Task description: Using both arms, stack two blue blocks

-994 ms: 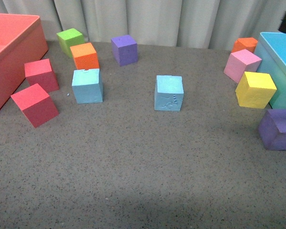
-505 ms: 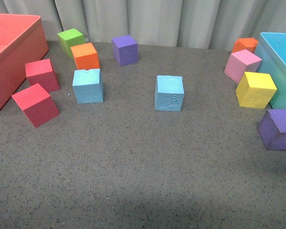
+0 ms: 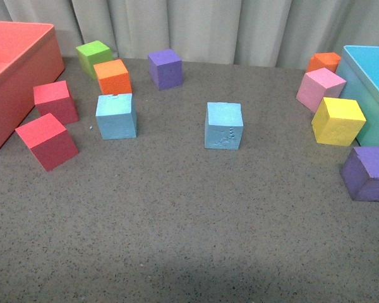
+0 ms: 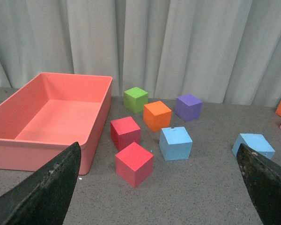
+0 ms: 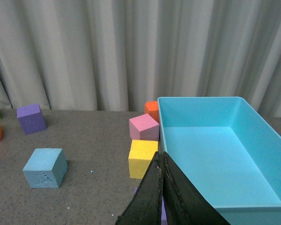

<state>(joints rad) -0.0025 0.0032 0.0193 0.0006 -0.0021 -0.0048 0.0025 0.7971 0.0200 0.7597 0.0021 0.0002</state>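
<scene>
Two sky-blue blocks sit apart on the grey table. One blue block (image 3: 116,116) is at the left by the orange cube; it also shows in the left wrist view (image 4: 175,143). The other blue block (image 3: 224,125), with embossed marks on its front face, is at the middle; it shows in the left wrist view (image 4: 254,144) and the right wrist view (image 5: 45,168). Neither arm shows in the front view. My left gripper (image 4: 159,187) is open and empty, well short of the blocks. My right gripper (image 5: 162,161) is shut and empty, above the turquoise bin's near corner.
A red bin (image 3: 12,69) stands at far left with two red cubes (image 3: 47,140) beside it. Green (image 3: 93,55), orange (image 3: 112,76) and purple (image 3: 165,68) cubes lie at the back. A turquoise bin (image 3: 372,82) stands right, with orange, pink (image 3: 320,88), yellow (image 3: 338,120) and purple (image 3: 367,173) cubes.
A dark gripper part seen at the top right edge of the front view a second ago has gone out of view. The blocks have not moved.
</scene>
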